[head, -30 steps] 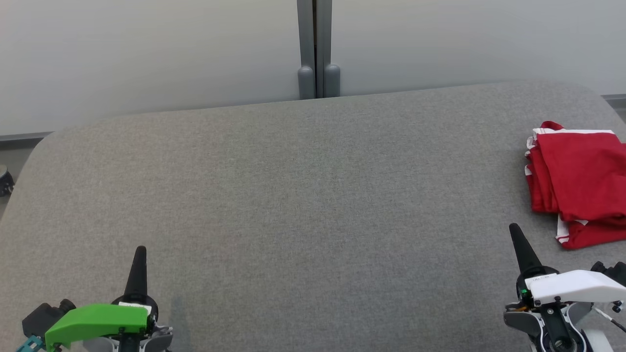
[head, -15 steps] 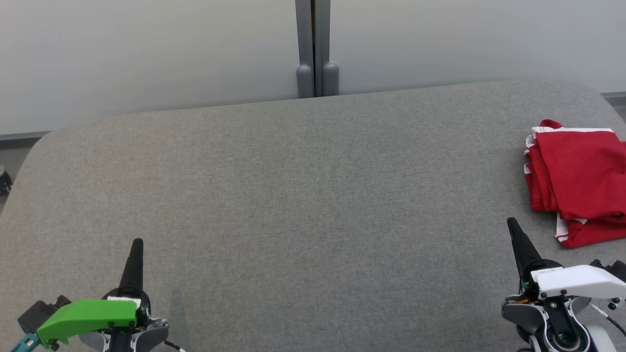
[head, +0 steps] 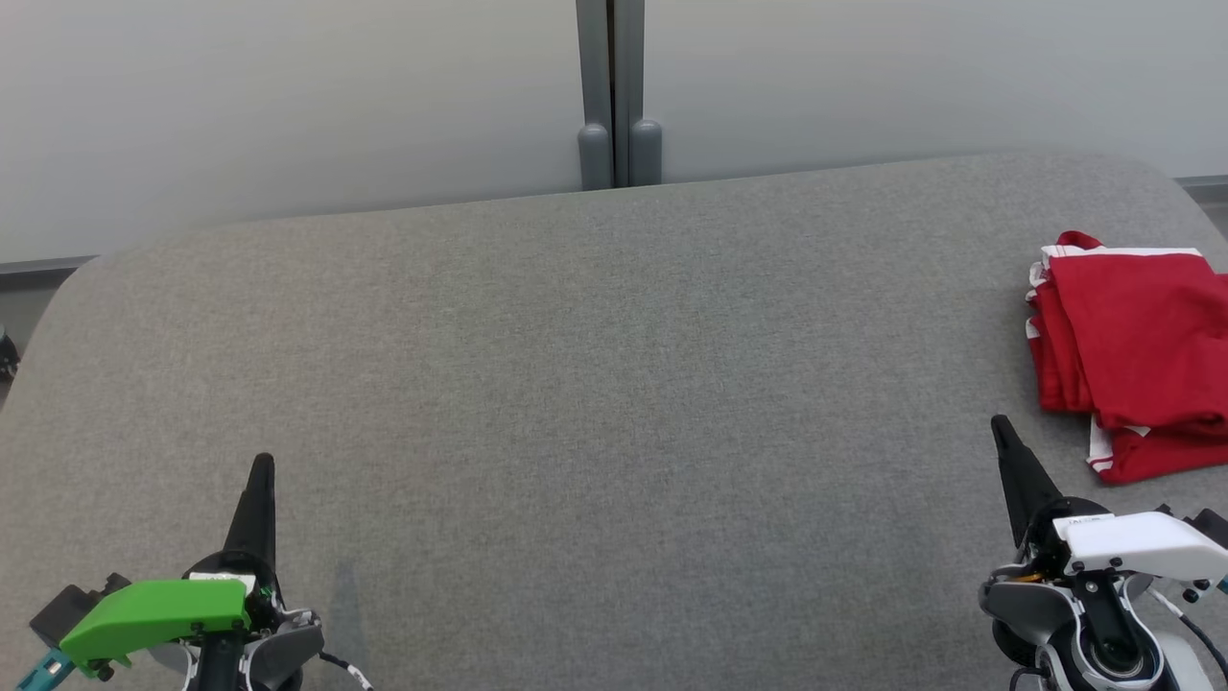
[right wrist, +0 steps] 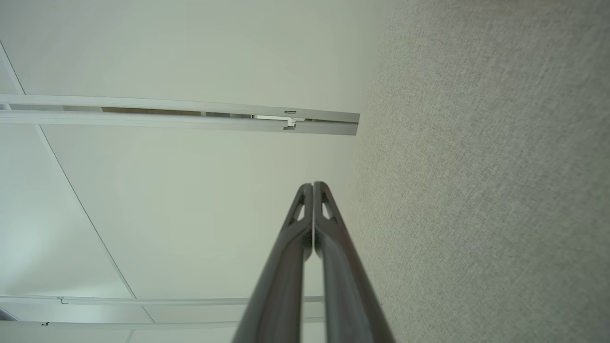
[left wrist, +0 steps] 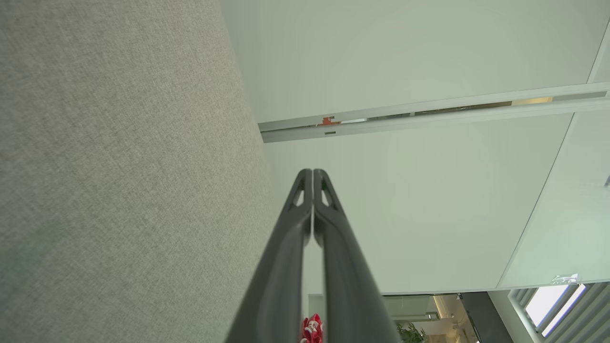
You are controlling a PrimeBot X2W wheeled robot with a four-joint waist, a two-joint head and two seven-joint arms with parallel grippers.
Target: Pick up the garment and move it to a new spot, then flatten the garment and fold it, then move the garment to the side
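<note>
The garment (head: 1137, 345) is red with white trim, folded into a compact stack at the far right edge of the grey table (head: 595, 384) in the head view. My right gripper (head: 1000, 424) is shut and empty, its tip just left of and nearer than the garment, apart from it. At the lower left my left gripper (head: 261, 464) is also shut and empty, far from the garment. Both wrist views show my own fingers pressed together, left gripper (left wrist: 312, 172), right gripper (right wrist: 313, 185). A small red patch, perhaps the garment (left wrist: 312, 329), peeks between the left fingers.
A pale wall with a grey vertical post (head: 614, 96) runs behind the table's far edge. The table's rounded corners fall away at far left (head: 67, 278) and far right (head: 1166, 178). Broad bare grey surface lies between the two grippers.
The camera has shifted slightly, moving the whole picture. Both grippers sit a little higher in the head view than before and have stayed shut. The garment lies as it did.
</note>
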